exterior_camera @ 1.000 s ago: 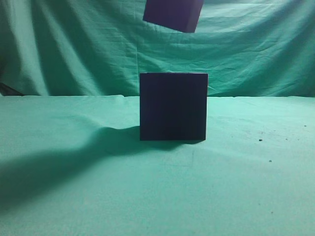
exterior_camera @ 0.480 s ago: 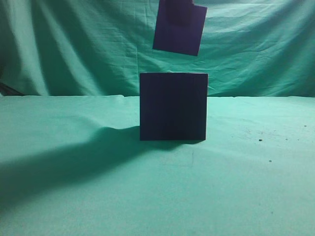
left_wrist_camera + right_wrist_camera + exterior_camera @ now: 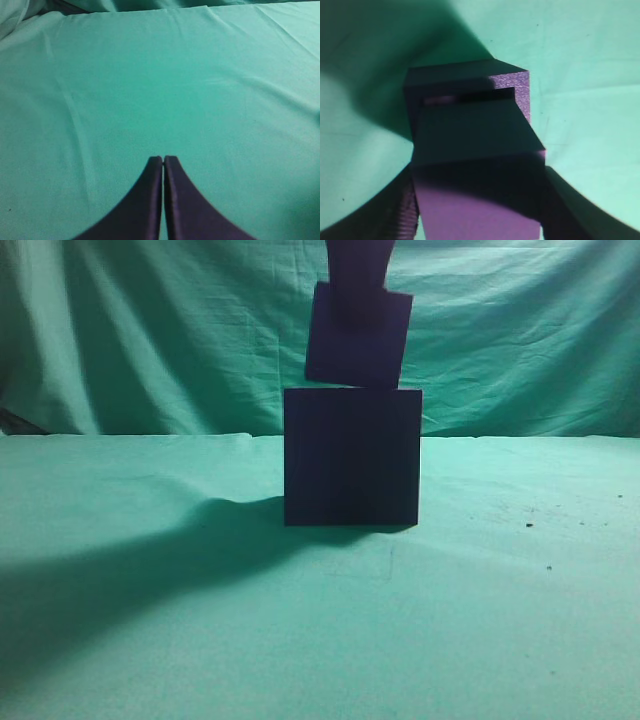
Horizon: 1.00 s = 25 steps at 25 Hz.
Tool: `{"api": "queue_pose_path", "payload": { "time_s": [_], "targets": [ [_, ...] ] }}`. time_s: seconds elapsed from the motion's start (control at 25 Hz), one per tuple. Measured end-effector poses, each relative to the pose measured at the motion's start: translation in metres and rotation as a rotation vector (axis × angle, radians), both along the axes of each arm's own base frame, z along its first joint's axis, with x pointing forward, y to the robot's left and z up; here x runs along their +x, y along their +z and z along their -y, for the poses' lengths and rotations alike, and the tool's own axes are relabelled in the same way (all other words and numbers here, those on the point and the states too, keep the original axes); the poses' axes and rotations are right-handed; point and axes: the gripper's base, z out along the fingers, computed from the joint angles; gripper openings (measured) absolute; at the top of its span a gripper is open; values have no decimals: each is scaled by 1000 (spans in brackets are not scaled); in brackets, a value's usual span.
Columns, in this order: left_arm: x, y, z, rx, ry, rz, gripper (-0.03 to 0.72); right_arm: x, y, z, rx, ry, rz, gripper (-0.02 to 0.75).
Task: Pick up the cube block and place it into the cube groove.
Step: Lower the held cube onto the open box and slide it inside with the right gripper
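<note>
The purple cube hangs slightly tilted, its lower edge at the top of the dark navy box. The groove shows only as a dark slot, seemingly partly covered.

A green-draped table carries the dark navy box.

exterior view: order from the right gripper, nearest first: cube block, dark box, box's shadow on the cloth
1. cube block: held in the right gripper, top centre.
2. dark box: directly beneath the block.
3. shadow: on the cloth, lower left.
</note>
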Motion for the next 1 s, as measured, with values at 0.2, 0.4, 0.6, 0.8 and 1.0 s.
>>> {"api": "queue_pose_path", "payload": {
  "time_s": [0.2, 0.4, 0.6, 0.8, 1.0],
  "targets": [
    [0, 0, 0, 0, 0, 0, 0, 3, -8, -3, -8, 3, -11, 435],
    [0, 0, 0, 0, 0, 0, 0, 3, -9, -3, -12, 28, -9, 435],
    [0, 0, 0, 0, 0, 0, 0, 3, -9, -4, -10, 36, -5, 435],
    [0, 0, 0, 0, 0, 0, 0, 3, -9, -5, -1, 36, -11, 435],
    [0, 0, 0, 0, 0, 0, 0, 3, -9, -5, 5, 28, -13, 522]
  ]
}}
